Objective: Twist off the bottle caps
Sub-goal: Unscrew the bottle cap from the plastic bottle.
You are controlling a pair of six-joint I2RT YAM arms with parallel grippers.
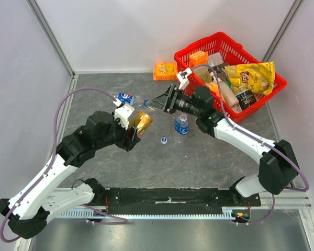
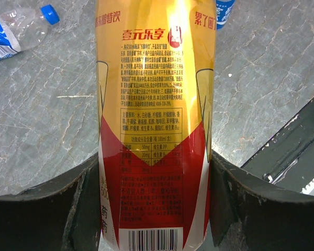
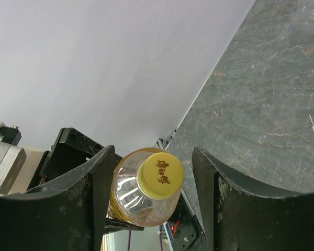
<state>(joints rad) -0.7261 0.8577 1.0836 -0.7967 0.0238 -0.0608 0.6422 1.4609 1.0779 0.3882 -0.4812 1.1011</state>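
Left gripper (image 2: 154, 178) clamped on the amber bottle (image 2: 156, 104), one finger pressed into each flank low on the red-and-gold label. Top and base both cut off by the frame edges in the left wrist view; long axis there from 6 to 12 o'clock. Seen from above: held over the table (image 1: 146, 162) near its middle, tilted, neck toward 1 o'clock, much of the body masked by the wrist and the neck tip by the other arm's fingers. Right gripper (image 3: 154, 151) spread, a finger at 3 and at 9 o'clock of the yellow cap (image 3: 160, 175), clear gap at 3; at 9, hard to tell whether finger and bottle shoulder touch. Cap seated on the neck, facing the right wrist lens square on, axis running straight away, body mostly hidden behind it. At 11 o'clock of the amber bottle, lying clear bottle (image 2: 13, 34) with blue cap (image 2: 49, 14) on, its base cut off. At 3 o'clock, standing clear bottle (image 1: 181, 124), mouth too small to judge; whitish cap (image 1: 163, 139) loose on the table at its 7 o'clock. Far off at 1 o'clock, red basket (image 1: 234, 49), contents jumbled.
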